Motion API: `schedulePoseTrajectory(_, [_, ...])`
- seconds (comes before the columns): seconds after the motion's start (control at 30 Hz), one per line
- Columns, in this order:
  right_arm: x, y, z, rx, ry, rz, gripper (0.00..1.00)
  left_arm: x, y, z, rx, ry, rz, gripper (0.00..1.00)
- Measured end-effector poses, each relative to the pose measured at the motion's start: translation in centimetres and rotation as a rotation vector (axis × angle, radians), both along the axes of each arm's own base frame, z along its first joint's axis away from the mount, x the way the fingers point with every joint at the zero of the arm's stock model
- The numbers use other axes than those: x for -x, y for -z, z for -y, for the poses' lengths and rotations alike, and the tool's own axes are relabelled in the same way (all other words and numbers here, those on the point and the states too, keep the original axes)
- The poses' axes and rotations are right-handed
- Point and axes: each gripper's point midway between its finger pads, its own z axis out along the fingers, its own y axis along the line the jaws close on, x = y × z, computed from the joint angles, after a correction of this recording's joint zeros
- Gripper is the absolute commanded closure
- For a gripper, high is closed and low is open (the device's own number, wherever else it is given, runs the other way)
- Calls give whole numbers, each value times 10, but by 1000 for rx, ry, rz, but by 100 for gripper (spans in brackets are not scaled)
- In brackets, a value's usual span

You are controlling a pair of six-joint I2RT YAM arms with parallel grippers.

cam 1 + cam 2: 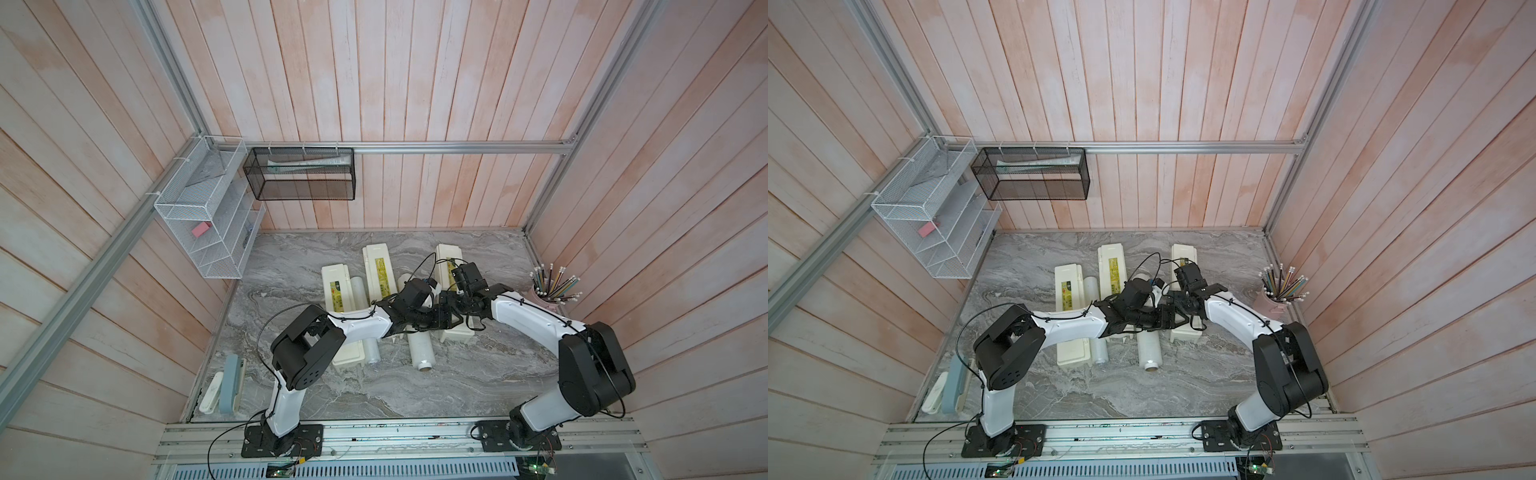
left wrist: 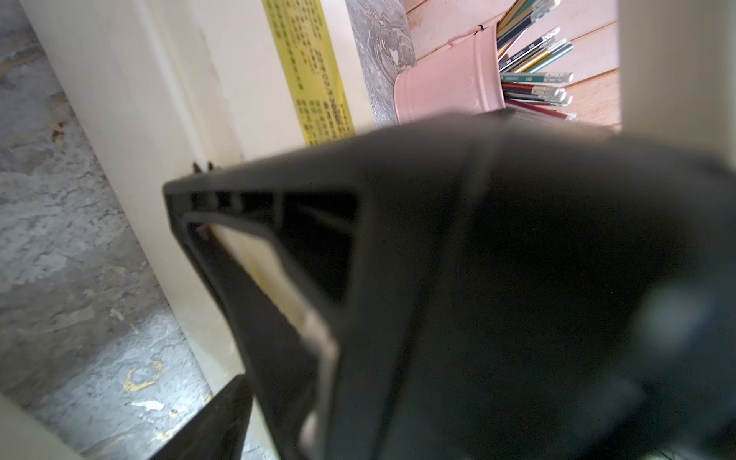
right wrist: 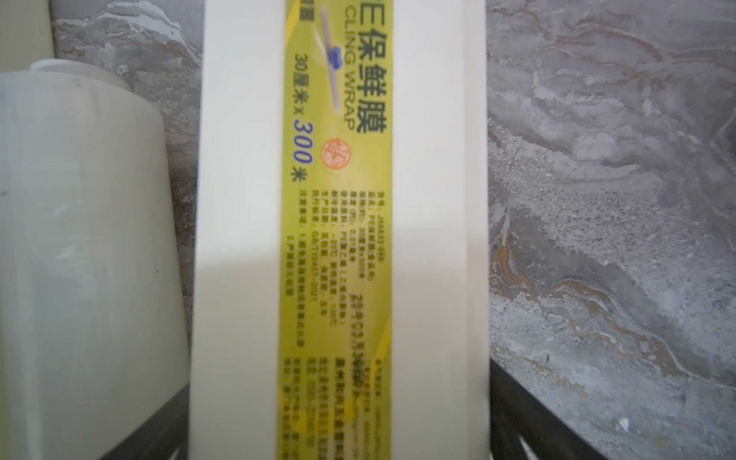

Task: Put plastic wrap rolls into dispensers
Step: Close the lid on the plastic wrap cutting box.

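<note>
On counter, right fingers spread astride dispenser, roll just beside at 9 o'clock, left fingers open, pencil cup at 3 o'clock.

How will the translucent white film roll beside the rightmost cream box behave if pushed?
Translucent white cylindrical film roll probably rolls sideways: round, lying on flat grey marble tabletop. Glossy film suggests slippery. It lies straight, so likely stiff.

Pink pencil cup stands upright — pencils inside.
</note>
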Motion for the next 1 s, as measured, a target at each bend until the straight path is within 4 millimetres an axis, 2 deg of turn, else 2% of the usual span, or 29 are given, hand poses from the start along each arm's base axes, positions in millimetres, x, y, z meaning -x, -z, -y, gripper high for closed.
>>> schedulePoseTrajectory(0.47, [-1, 4, 4, 15, 8, 1, 6, 0, 6, 5, -40, 13, -2, 15])
schedulePoseTrajectory(0.6, [-2, 4, 3, 8, 7, 3, 5, 1, 2, -2, -31, -7, 13, 9])
schedulePoseTrajectory(0.73, [-1, 4, 2, 6, 4, 2, 2, -1, -1, -14, -25, -39, 24, 9])
schedulePoseTrajectory(1.0, [0, 4, -1, -6, -9, -7, 2, -1, -3, -13, -10, -32, 13, 9])
